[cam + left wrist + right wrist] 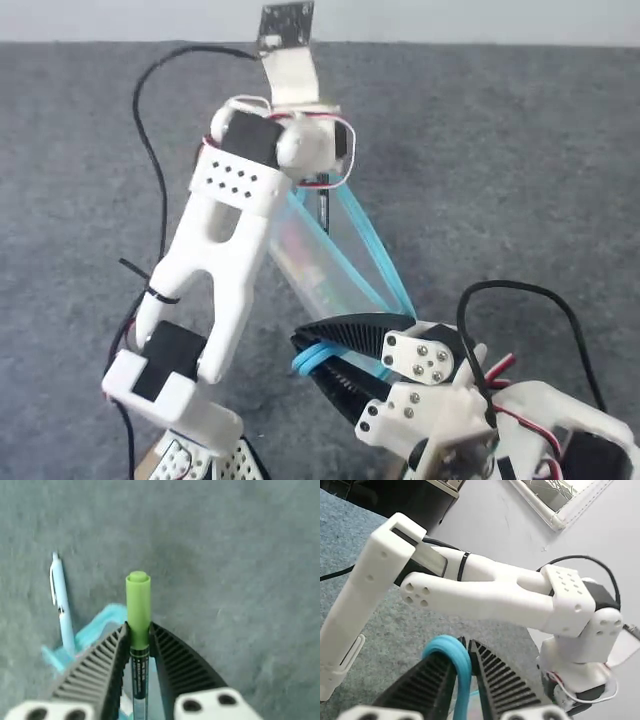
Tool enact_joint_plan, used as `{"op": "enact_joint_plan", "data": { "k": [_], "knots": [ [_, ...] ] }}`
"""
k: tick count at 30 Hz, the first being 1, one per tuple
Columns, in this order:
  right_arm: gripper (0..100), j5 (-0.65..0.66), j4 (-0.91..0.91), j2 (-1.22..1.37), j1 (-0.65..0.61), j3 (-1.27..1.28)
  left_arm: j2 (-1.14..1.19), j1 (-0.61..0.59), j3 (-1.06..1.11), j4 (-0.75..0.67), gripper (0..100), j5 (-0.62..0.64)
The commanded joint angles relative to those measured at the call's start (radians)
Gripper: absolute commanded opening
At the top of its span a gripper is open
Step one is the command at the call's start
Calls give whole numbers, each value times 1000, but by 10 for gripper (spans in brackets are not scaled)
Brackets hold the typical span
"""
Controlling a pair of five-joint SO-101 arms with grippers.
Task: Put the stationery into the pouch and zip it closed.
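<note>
My left gripper [138, 627] is shut on a marker with a green cap [138, 597], held by its cap end above the pouch's blue edge [95, 630]. A light blue pen [62, 605] lies on the grey carpet beside that edge. In the high view the clear pouch with blue trim [335, 265] stands tilted up between the arms. My right gripper [325, 358] is shut on its blue rim at the near end. The right wrist view shows the blue rim [451, 652] pinched in the right gripper [465, 647], with the white left arm [485, 590] beyond.
Grey carpet [520, 170] covers the table. A black cable [150, 130] runs down the left side behind the left arm [215, 270]. A pale wall borders the far edge. Open carpet lies to the right and far left.
</note>
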Motion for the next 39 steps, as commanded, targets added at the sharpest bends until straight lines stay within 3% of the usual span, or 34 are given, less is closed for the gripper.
{"op": "enact_joint_plan", "data": {
  "k": [1, 7, 13, 22, 28, 39],
  "knots": [
    [7, 11, -22, -4, -15, -5, -58, 51, 24, 28, 12, 8],
    [7, 11, -22, -4, -15, -5, -60, 118, 31, 127, 32, -6],
    [7, 11, -22, -4, -15, -5, -60, 51, 28, 158, 239, -38],
    [7, 12, -10, -4, -15, -5, -60, -123, -16, 66, 254, -157],
    [7, 12, -8, -4, -16, -5, -28, -299, -119, -109, 254, -153],
    [7, 14, 1, -4, -65, 14, 364, -336, -73, -296, 254, -103]
  ]
}}
